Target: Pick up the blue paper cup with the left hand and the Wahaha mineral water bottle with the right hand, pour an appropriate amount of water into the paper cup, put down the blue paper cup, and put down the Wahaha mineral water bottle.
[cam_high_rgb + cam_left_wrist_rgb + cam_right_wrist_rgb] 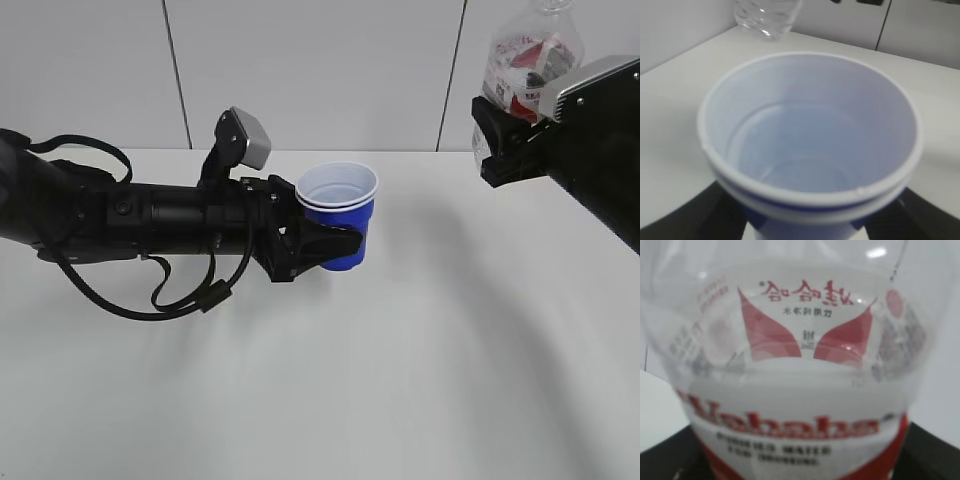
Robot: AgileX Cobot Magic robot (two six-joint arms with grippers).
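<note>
The blue paper cup [340, 215] stands upright over the middle of the table, white inside and holding some water. My left gripper [345, 245] is shut on its blue wall below the doubled rim. In the left wrist view the cup [810, 130] fills the frame, with black fingers [687, 220] at both lower corners. At the upper right, my right gripper [500, 135] is shut on the Wahaha mineral water bottle [525, 60], which is raised well above the table. Its neck runs off the top edge. In the right wrist view the bottle's red-and-white label [800, 430] fills the frame between the fingers [665, 460].
The white table [400, 380] spreads below both arms, with a grey panelled wall [320, 70] behind it. Black cables [170, 295] hang under the left arm. The bottle's clear base [767, 15] shows beyond the cup in the left wrist view.
</note>
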